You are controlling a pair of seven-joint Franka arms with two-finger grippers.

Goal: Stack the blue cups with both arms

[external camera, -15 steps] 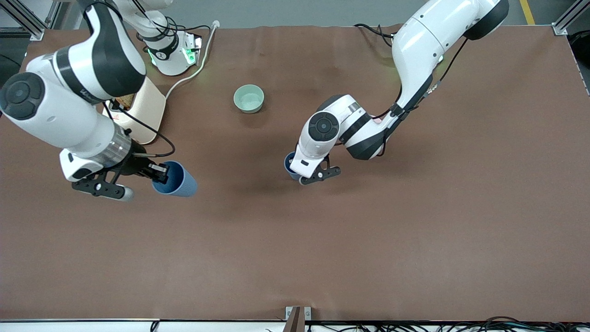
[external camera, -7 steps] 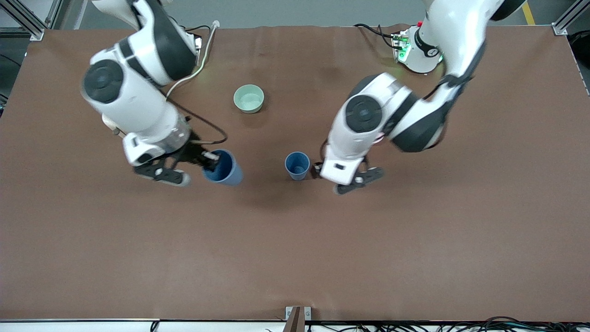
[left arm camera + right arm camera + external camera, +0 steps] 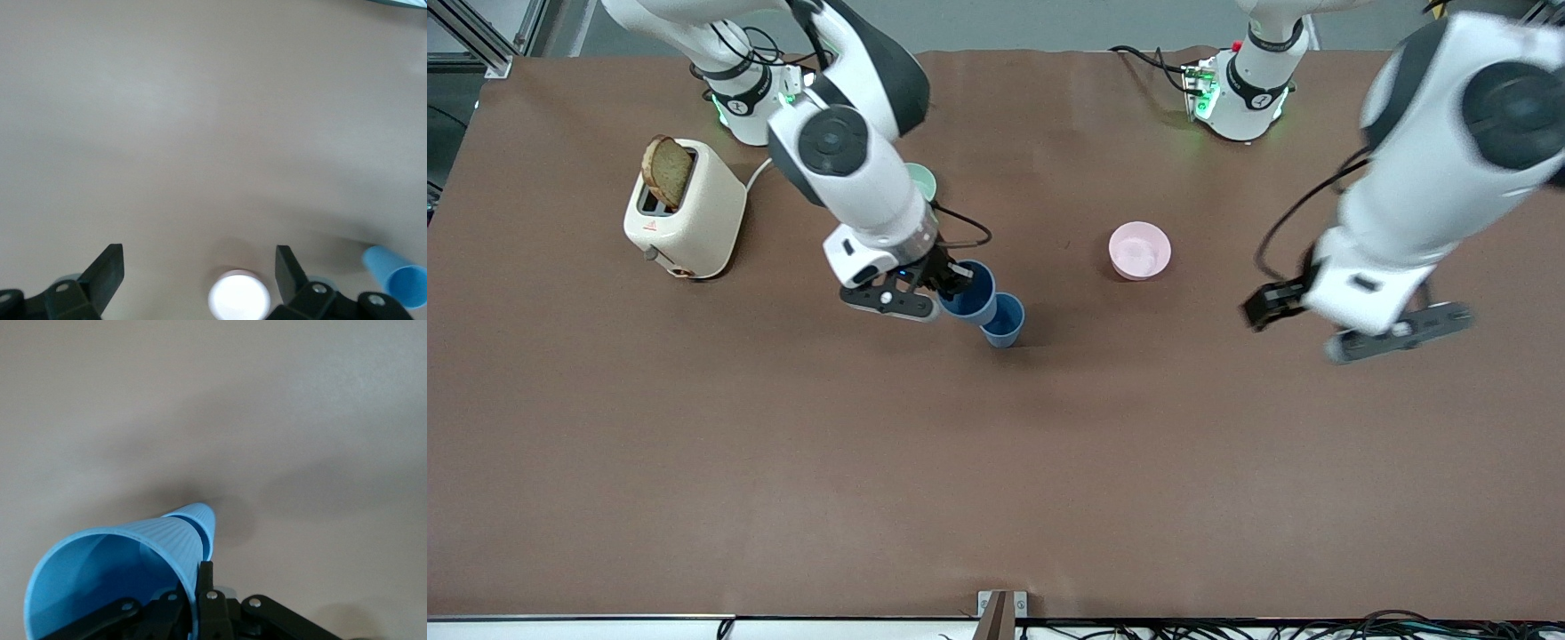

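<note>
The right gripper (image 3: pixel 951 286) pinches the rim of 1 blue cup (image 3: pixel 967 293) with its fingers closed on the wall, holding it tilted over the middle of the counter (image 3: pixel 996 462). The second blue cup (image 3: pixel 1005 320) stands upright on the counter directly under it. In the right wrist view the held cup's narrow base (image 3: pixel 193 520) points down toward the standing cup's mouth — that is the line the nesting seems to depend on. The held cup's long axis leans off vertical, so it likely needs to level out before it will slide in.

The left gripper (image 3: pixel 1352 320) hangs over the counter toward the left arm's end, fingers spread wide and empty, well apart from both cups — the right arm is the nearer one. A pink bowl (image 3: pixel 1139 251) sits between the 2 grippers.
</note>
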